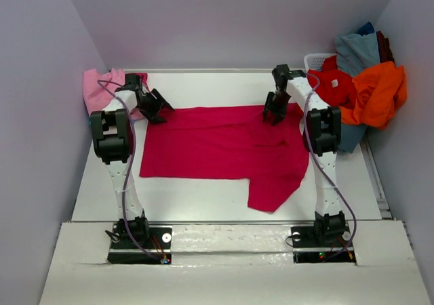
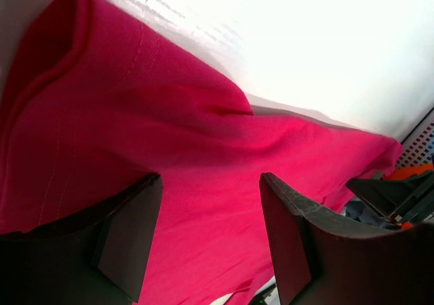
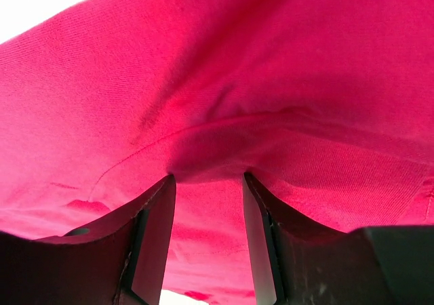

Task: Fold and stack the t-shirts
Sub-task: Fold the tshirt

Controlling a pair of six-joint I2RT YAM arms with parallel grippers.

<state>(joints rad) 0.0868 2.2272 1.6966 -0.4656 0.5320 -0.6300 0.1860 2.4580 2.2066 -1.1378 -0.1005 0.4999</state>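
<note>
Top external: one crimson-magenta t-shirt (image 1: 224,146), one light pink t-shirt (image 1: 102,88).

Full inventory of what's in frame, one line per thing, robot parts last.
Crimson t-shirt: 1, crimson-magenta, spread flat mid-table, one flap hanging toward the near edge.
Pink t-shirt: 1, light pink, far-left corner of the table, behind the left arm.
Basket: 1, white, far right, mostly hidden by clothes.
Heaped t-shirts: several, orange, red, grey-blue, teal and a dark one, piled in and over the basket; exact count unclear.
Table: 1, white.
Left pincer: 1, black, open, over the crimson shirt's far-left corner.
Right pincer: 1, black, at the shirt's far-right edge with a fold of cloth between its fingers.
</note>
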